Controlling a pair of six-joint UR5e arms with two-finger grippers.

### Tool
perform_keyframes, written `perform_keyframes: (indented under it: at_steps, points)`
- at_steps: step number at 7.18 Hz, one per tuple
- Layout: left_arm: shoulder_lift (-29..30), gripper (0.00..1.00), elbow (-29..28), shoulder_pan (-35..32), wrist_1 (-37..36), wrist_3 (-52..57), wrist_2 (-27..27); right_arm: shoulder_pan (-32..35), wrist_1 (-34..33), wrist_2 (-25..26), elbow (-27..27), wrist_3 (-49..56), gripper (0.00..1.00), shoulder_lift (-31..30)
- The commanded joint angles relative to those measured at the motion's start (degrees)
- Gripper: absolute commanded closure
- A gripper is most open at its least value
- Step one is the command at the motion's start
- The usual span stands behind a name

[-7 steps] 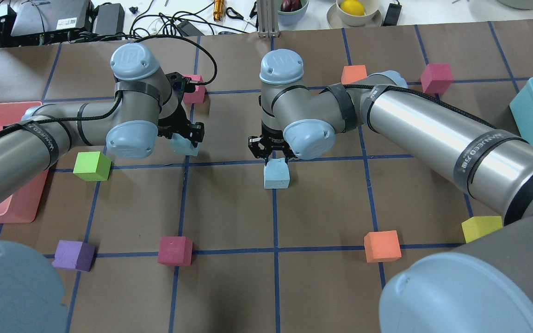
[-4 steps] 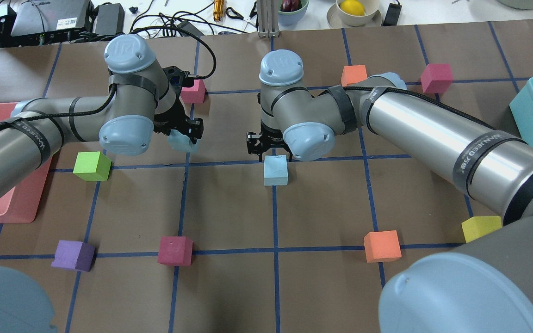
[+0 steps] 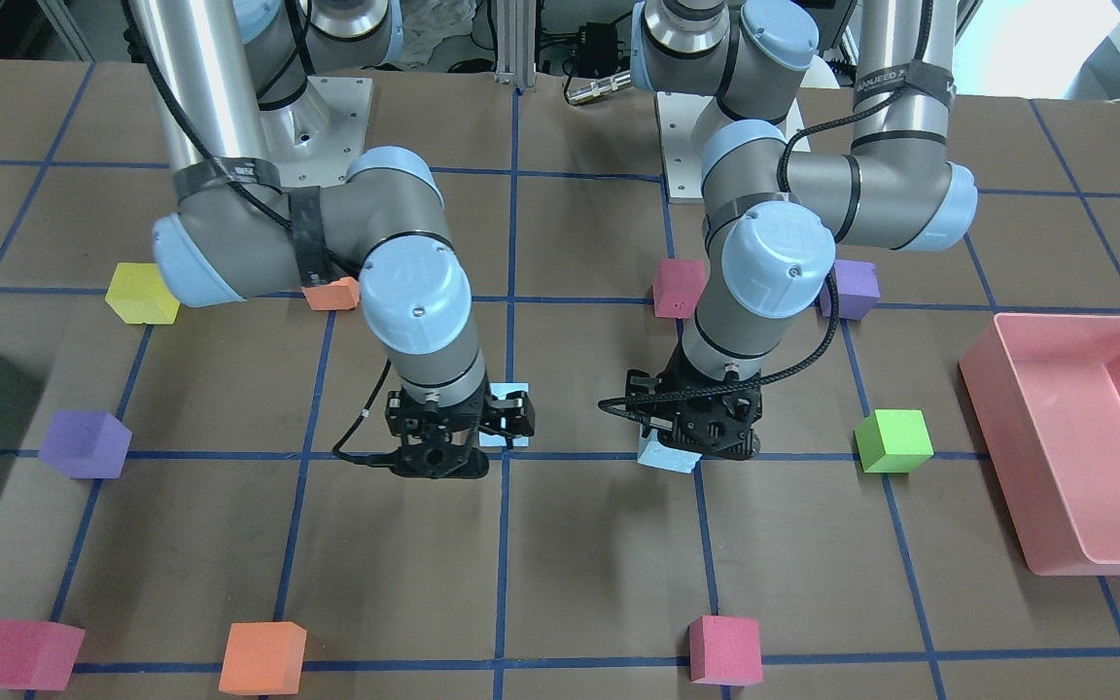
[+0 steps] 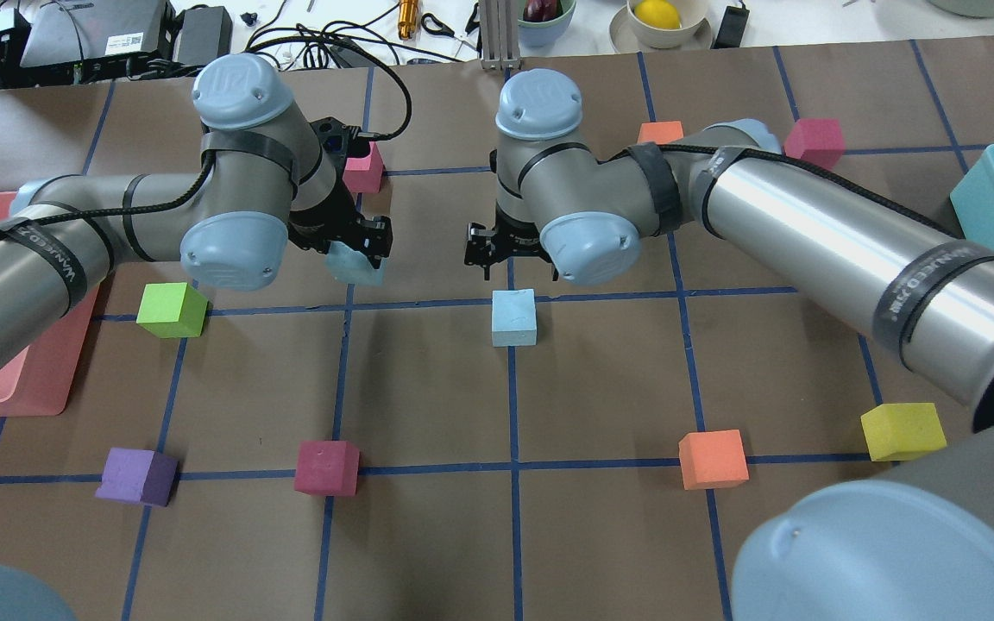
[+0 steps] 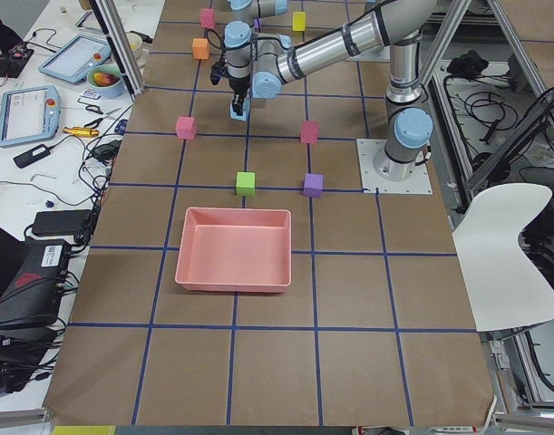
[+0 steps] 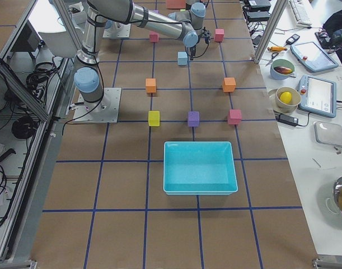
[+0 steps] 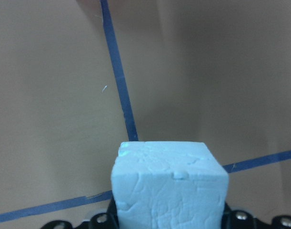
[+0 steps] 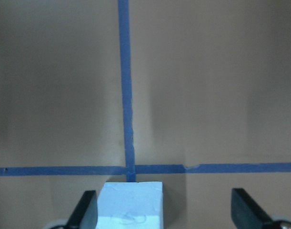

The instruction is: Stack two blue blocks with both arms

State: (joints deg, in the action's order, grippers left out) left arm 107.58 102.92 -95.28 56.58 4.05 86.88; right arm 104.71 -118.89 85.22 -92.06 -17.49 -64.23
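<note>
Transport step: the left gripper (image 4: 363, 247) is clamped on the held blue block (image 7: 169, 188), lifted clear. The right gripper (image 4: 497, 253), fingers apart, hangs above the free blue block (image 4: 514, 317). 1 placement remains, which calls for centring the held block overhead and lowering it squarely.

The blue block (image 7: 169, 191) looks like matt, chalky foam, its faces finely cracked. The right arm (image 4: 808, 233) is shiny brushed metal with smooth plastic caps (image 4: 540, 102), above dull brown paper (image 4: 428, 535).

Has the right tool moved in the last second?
Yes. In the overhead view the right tool has backed off the horizontal tape line toward the table's far edge, clear of the blue block.
</note>
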Motion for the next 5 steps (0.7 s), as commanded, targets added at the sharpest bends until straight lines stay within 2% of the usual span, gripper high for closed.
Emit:
perform_keyframes:
  at_steps: [1,3,4,5]
  points:
    - [-0.62,1.0,-0.6,-3.41,1.07,-6.56,0.31,-8.87,7.07,0.38,-0.74,8.31,0.0,-8.85]
    - [0.43,1.0,-6.29,-9.98,6.4,-15.0,0.57,-11.19,18.28,4.24,-1.27,8.53,0.0,-14.76]
    - [1.39,1.0,-9.54,-12.98,9.22,-20.26,0.57,-11.19,21.74,4.6,-1.28,8.7,0.0,-18.7]
    - [2.7,1.0,-10.1,-14.14,9.25,-22.83,0.57,-11.37,22.03,4.35,-1.28,8.7,0.0,-22.4]
